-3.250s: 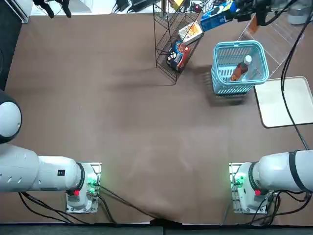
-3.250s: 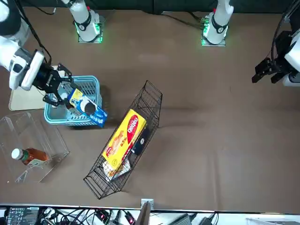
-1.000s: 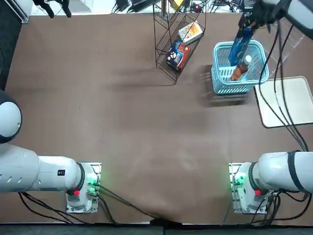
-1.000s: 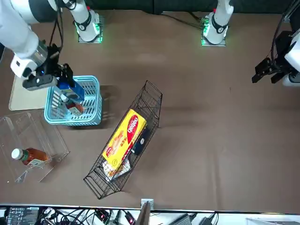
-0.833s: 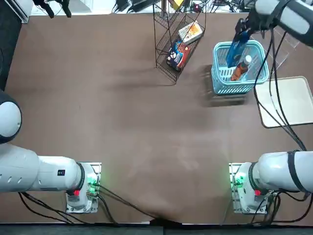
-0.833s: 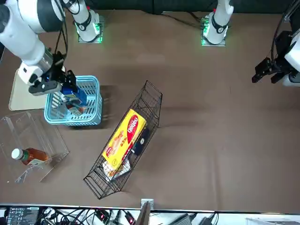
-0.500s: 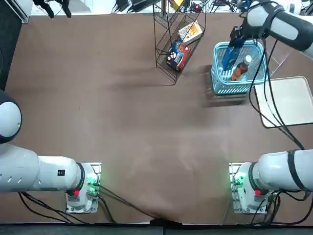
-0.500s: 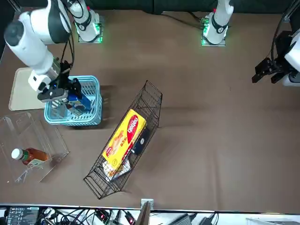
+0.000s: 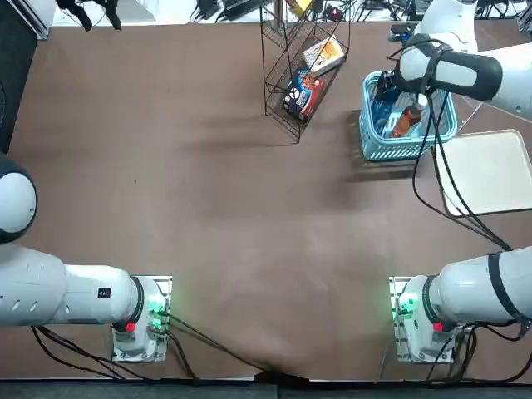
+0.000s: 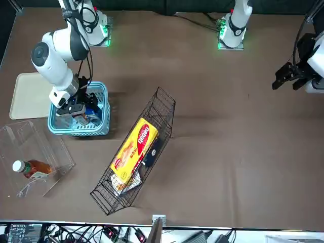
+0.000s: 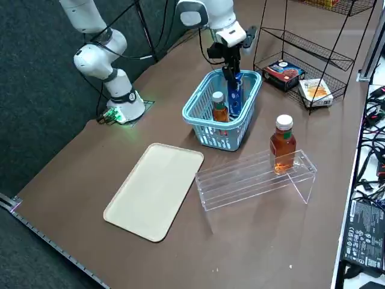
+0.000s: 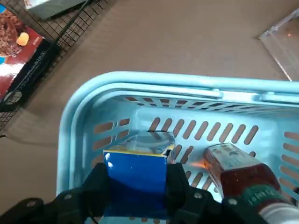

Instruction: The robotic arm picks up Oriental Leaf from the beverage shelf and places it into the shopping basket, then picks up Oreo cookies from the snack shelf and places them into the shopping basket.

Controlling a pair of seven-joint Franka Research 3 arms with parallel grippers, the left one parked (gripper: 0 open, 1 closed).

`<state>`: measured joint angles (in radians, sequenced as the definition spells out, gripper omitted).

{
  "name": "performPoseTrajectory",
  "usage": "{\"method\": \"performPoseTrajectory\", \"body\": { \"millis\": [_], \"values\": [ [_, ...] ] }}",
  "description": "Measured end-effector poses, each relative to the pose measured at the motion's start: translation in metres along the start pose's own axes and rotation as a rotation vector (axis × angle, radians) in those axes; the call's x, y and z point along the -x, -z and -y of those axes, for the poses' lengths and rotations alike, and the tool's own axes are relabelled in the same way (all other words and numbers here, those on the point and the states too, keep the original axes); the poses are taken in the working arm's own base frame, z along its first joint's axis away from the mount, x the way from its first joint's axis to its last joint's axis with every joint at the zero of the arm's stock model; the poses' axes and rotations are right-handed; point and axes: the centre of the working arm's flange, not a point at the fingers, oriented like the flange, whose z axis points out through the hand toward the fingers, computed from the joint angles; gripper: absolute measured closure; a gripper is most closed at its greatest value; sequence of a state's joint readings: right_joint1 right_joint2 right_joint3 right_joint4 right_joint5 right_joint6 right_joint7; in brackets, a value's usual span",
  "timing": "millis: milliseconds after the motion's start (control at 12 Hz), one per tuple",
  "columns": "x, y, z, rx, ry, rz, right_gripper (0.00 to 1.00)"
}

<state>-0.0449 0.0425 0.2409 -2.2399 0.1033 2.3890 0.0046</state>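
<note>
The light blue shopping basket [image 9: 366, 125] [image 11: 204, 129] stands at the table's far right. My right gripper [image 11: 228, 71] [image 12: 136, 179] reaches down into it from above, shut on the blue Oreo cookies pack [image 11: 233, 96] [image 12: 135, 182], which stands on end inside the basket [image 12: 154, 81]. The Oriental Leaf bottle [image 11: 219, 108] [image 12: 238, 172] with its white cap stands in the same basket right beside the pack. In the front view the gripper [image 10: 81, 104] and the pack [image 10: 91, 109] sit within the basket's [image 10: 81, 129] rim.
The clear beverage shelf [image 11: 240, 180] [image 10: 30, 152] beyond the basket holds another tea bottle [image 11: 282, 144]. The black wire snack shelf [image 9: 299, 66] [image 11: 313, 54] holds a red-and-dark pack and a pale box. A beige tray [image 11: 153, 189] lies beside the basket.
My right gripper carried the blue pack from above the basket's far side and lowered it into the basket beside the bottle. It still grips the pack.
</note>
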Motion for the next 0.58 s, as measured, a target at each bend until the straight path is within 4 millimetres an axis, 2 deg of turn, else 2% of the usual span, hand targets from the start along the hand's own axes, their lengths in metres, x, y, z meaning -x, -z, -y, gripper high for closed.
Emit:
{"method": "performPoseTrajectory", "body": {
  "millis": [250,333,583],
  "values": [
    [-0.0005,-0.0087,-0.0022,-0.003,-0.004,0.009,0.37],
    [-0.0005,-0.0099,-0.0032,-0.003,-0.006,0.011,0.31],
    [-0.0041,-0.0077,-0.0037,-0.004,-0.009,0.006,0.01]
  ]
}}
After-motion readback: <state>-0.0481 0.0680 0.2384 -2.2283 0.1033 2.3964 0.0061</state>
